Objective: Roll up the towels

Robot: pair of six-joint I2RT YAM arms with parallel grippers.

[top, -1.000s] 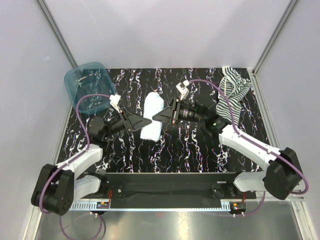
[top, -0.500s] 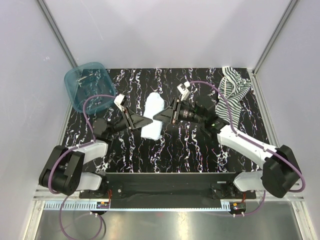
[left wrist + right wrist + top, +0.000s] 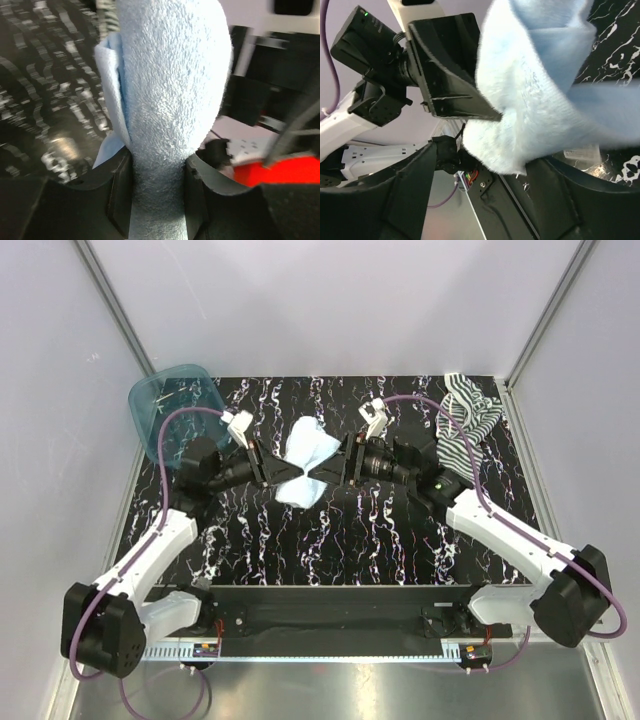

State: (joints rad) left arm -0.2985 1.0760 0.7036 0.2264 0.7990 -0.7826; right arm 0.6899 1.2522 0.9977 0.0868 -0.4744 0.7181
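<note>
Counting one blue towel, one striped towel, one basket.

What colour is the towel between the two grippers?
Pale blue towel, clearest in the left wrist view.

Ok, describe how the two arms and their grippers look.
Both arms, left arm and right arm, have white links with black joints. A purple cable loops along each. The left gripper and right gripper are black with wedge-shaped fingers; a green light glows on the left arm.
</note>
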